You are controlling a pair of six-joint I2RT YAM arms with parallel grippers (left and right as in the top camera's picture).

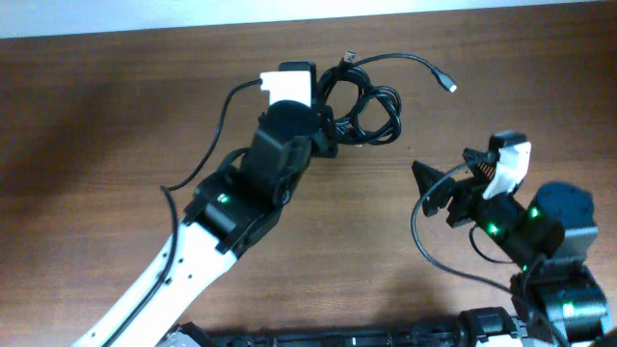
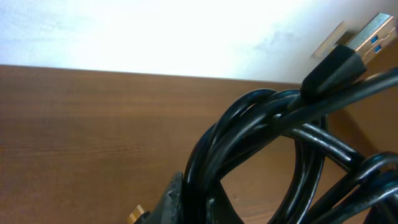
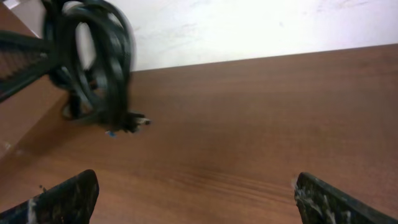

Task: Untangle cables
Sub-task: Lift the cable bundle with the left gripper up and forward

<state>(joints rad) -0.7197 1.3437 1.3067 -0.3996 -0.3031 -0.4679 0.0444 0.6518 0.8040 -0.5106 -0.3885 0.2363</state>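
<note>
The cables (image 1: 368, 104) are a knotted bundle of thin black loops at the far middle of the table, with one free end running right to a small plug (image 1: 450, 88). My left gripper (image 1: 328, 135) is shut on the bundle's left side. The left wrist view shows the loops (image 2: 261, 143) rising out of the closed jaws, with a USB plug (image 2: 367, 34) at the upper right. My right gripper (image 1: 427, 190) stands open to the right of the bundle, apart from it. In the right wrist view its fingers (image 3: 68, 196) are spread wide over bare wood, the bundle (image 3: 106, 68) ahead on the left.
The brown wooden table (image 1: 116, 116) ends at a white wall along the far edge. The left arm's own thicker wire (image 1: 217, 125) arcs beside it. The right arm's wire (image 1: 434, 255) loops near the front right.
</note>
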